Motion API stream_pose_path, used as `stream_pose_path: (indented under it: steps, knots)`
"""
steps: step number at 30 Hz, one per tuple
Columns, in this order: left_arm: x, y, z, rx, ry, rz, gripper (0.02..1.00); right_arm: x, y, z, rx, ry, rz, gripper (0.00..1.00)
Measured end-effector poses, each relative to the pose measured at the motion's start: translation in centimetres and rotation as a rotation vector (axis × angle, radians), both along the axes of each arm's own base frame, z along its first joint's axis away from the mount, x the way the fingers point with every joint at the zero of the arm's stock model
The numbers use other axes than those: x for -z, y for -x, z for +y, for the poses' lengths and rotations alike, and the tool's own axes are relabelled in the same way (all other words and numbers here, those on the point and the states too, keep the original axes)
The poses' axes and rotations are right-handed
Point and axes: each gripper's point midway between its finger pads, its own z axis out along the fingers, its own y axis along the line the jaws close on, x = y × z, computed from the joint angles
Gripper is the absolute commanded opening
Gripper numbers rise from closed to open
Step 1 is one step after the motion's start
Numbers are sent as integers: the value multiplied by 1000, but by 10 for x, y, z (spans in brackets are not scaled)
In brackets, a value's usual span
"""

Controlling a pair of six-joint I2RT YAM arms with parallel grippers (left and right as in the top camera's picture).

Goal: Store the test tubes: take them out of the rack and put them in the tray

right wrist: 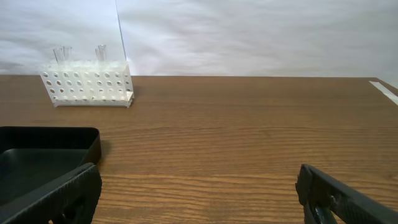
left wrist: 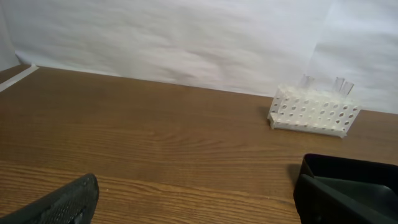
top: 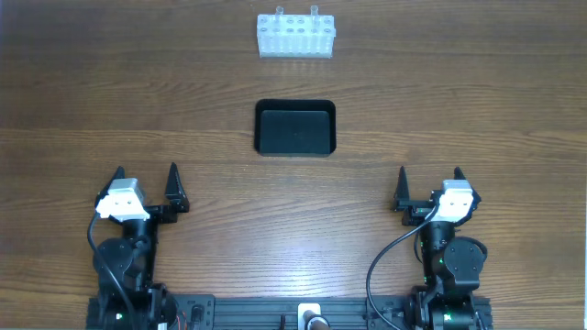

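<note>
A white test tube rack (top: 295, 37) stands at the far middle of the table, with two clear test tubes (top: 279, 13) rising from its back row. The rack (left wrist: 314, 111) and its tubes (left wrist: 306, 81) also appear in the left wrist view, and the rack (right wrist: 87, 83) with its tubes (right wrist: 100, 52) in the right wrist view. An empty black tray (top: 295, 127) lies in front of the rack, its rim (left wrist: 351, 163) and corner (right wrist: 43, 134) visible from the wrists. My left gripper (top: 147, 183) and right gripper (top: 430, 183) rest open near their bases, holding nothing.
The brown wooden tabletop spreads bare between the grippers and the tray. A white backdrop wall stands behind the rack. The arm bases and cables sit along the near edge.
</note>
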Motion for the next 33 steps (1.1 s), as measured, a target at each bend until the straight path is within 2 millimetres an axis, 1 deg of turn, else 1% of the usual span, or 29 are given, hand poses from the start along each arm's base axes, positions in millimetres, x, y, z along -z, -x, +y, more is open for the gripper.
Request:
stream_pose_path:
  steps: [27, 29, 33]
  knots:
    - [1, 0, 0, 0, 1, 18, 998, 0, 0, 0, 0, 0, 0, 991]
    - [-4, -1, 0, 0, 2, 26, 998, 0, 0, 0, 0, 0, 0, 991]
    - [-29, -4, 0, 0, 2, 27, 998, 0, 0, 0, 0, 0, 0, 991]
